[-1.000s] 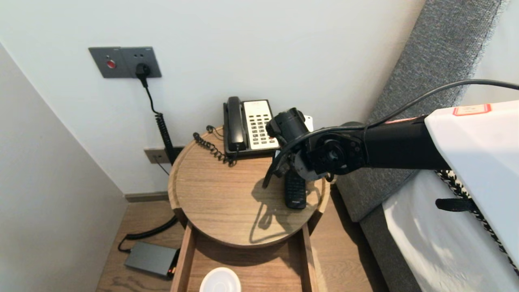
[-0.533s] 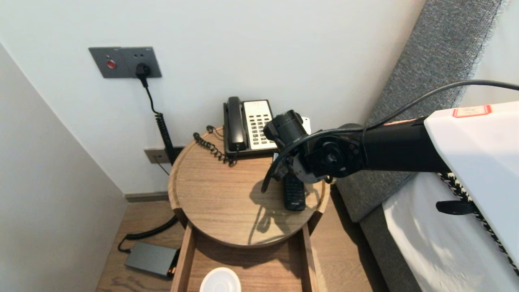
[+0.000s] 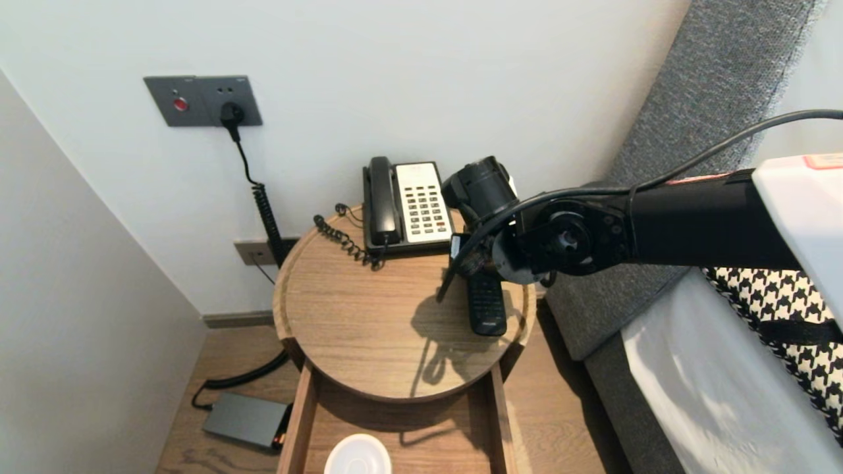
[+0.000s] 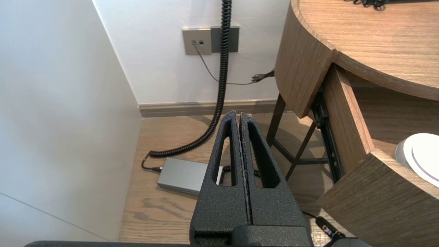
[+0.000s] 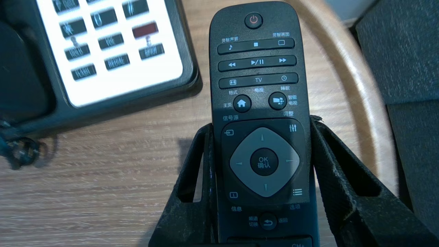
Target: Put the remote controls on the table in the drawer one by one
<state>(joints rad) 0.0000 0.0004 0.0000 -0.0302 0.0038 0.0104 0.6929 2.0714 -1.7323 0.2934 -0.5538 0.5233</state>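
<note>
Remote (image 5: 262,85) at right side of table (image 3: 280,309), just beside phone (image 3: 421,201); pinched on both long sides, mid-body, by right gripper (image 5: 261,122). Probably best kept level and moved slowly, clear of phone and rim. Left gripper (image 4: 240,116) parked low beside table, fingers pressed together.

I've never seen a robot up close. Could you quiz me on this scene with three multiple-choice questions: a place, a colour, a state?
1. Where is the telephone? A in the drawer; B on the round table, by the wall; C on the floor.
2. What colour is the remote control? A white; B red; C black.
3. How is the right tool set? A shut on the remote control; B open, empty; C shut, empty.
Answers: 1 B, it stands at the tabletop's back edge. 2 C, its body is black. 3 A, both fingers press its long edges; the left tool hangs shut, idle, beside the table.
</note>
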